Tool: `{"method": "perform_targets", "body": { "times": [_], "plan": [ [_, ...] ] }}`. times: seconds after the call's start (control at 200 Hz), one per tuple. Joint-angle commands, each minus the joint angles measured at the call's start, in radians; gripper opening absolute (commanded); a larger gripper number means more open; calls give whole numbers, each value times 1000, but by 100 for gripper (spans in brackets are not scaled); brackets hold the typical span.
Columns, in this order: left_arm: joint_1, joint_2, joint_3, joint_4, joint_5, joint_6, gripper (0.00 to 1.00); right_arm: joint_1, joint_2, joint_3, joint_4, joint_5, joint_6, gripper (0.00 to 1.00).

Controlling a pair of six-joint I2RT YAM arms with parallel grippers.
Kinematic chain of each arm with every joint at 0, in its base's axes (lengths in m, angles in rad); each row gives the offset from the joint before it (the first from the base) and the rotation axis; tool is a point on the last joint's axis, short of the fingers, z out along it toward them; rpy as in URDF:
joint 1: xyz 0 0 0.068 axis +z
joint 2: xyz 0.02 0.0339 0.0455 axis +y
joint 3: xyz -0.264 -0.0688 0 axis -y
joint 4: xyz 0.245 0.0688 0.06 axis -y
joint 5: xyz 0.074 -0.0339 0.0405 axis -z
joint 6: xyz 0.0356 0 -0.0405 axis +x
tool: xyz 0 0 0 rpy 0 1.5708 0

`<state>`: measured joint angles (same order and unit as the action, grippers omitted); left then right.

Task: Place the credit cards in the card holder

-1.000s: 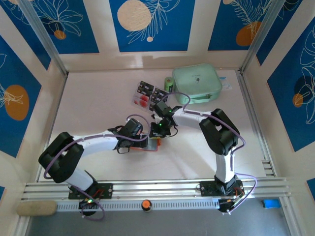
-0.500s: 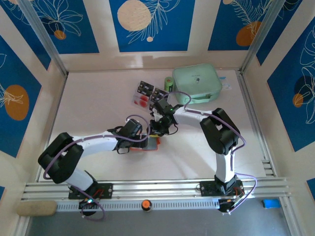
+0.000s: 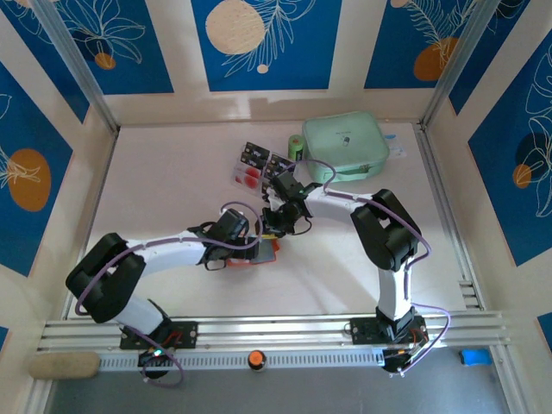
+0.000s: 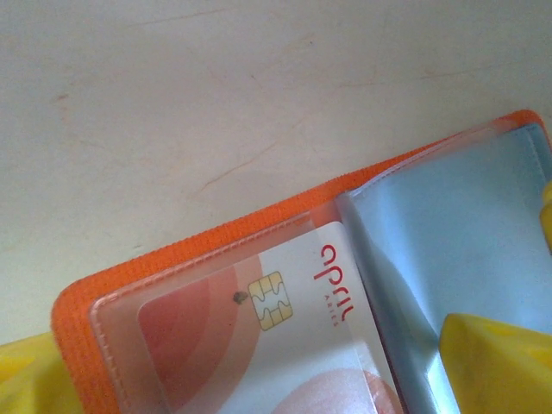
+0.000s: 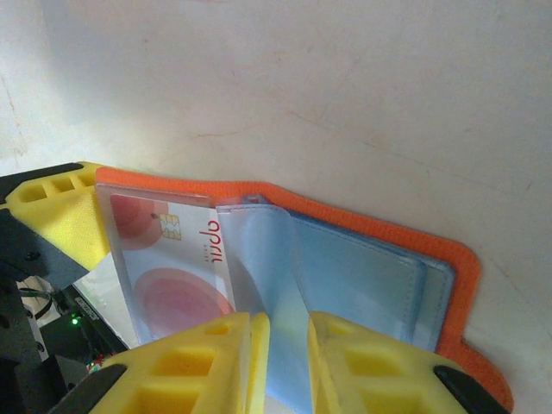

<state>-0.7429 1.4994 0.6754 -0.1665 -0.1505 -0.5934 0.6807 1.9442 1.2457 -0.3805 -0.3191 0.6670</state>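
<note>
The orange card holder (image 3: 266, 254) lies open at mid-table. A white card with red blobs and a chip (image 4: 285, 345) sits in its clear left pocket (image 5: 172, 259). My left gripper (image 4: 259, 375) is open and wide. One yellow fingertip (image 4: 496, 362) rests on the blue-grey pockets and the other sits at the holder's left corner. My right gripper (image 5: 289, 362) is part open over an upright blue-grey pocket leaf (image 5: 276, 259) of the card holder (image 5: 362, 224). A clear case with black and red contents lies farther back.
A mint-green zip pouch (image 3: 345, 147) sits at the back right, with a small green object (image 3: 295, 145) beside it, close to the clear case. Both arms meet over the holder near the table's (image 3: 164, 181) middle. Walls ring the table.
My right gripper has shifted slightly left over the holder, part open. The left arm and the clear case have not moved.
</note>
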Motion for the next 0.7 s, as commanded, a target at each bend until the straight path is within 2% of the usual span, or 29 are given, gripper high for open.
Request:
{"method": "perform_targets", "body": {
  "times": [0.0,0.365,0.695],
  "plan": [
    [-8,18,-35,-2,62,-4,93,-4,42,-11,-8,-25,5,25],
    [-8,19,-36,1,61,-7,93,-24,64,-22,-6,-26,-10,24],
    [-7,13,-38,-5,54,-6,93,-30,-34,-12,-58,55,-54,22]
  ]
}}
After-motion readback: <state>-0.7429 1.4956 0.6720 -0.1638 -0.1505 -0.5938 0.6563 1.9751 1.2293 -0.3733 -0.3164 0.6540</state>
